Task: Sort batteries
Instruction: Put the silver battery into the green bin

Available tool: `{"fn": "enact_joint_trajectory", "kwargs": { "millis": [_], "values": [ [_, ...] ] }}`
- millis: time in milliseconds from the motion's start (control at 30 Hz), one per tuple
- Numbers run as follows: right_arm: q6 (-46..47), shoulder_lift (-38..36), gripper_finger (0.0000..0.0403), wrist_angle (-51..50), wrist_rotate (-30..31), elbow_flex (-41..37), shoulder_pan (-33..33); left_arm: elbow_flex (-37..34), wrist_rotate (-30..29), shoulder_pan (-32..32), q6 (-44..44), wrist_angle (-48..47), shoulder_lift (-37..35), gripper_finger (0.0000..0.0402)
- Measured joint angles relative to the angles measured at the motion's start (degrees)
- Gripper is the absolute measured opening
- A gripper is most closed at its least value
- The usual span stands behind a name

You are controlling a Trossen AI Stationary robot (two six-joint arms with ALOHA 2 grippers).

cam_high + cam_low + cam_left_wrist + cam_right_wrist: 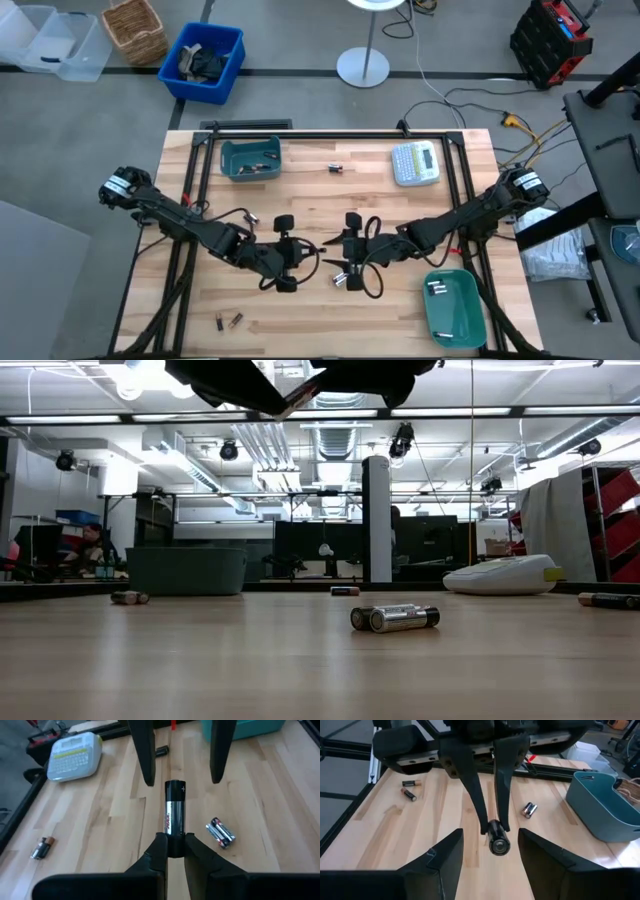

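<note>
Battery [174, 815] clamped in left tool [174, 847], facing right tool [487, 857].

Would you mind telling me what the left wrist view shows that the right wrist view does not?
Only the left wrist view shows the label maker and the plus-marked tip of the held battery beyond the left gripper. Only the right wrist view shows the open right gripper from behind and two brown batteries near the table edge. Both show the held battery pointing between the right fingers, and the silver pair lying beside it.
</note>
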Motion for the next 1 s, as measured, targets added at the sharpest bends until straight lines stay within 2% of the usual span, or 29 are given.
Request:
{"fn": "enact_joint_trajectory", "kwargs": {
  "millis": [167, 533, 633, 867, 1000],
  "values": [
    [-0.02, 0.0, 0.0178, -0.2, 0.0, 0.0, -0.16, -0.02, -0.61, 0.0, 2.51, 3.29, 0.19, 0.0014],
    [-0.01, 0.0, 0.0172, -0.23, 0.0, 0.0, -0.16, -0.02, -0.61, 0.0, 2.57, 3.19, 0.19, 0.0012],
    [0.01, 0.0, 0.0161, -0.22, 0.0, 0.0, -0.18, -0.02, -0.59, 0.0, 2.53, 3.22, 0.19, 0.0001],
    [-0.14, 0.0, 0.012, -0.35, -0.01, 0.0, -0.54, -0.02, -0.57, 0.0, 2.59, 3.39, 0.19, 0.0006],
    [-0.29, -0.32, 0.0096, -3.69, -0.03, 0.0, -0.53, -0.02, -0.57, 0.0, 2.58, 3.39, 0.19, 0.0004]
  ]
}}
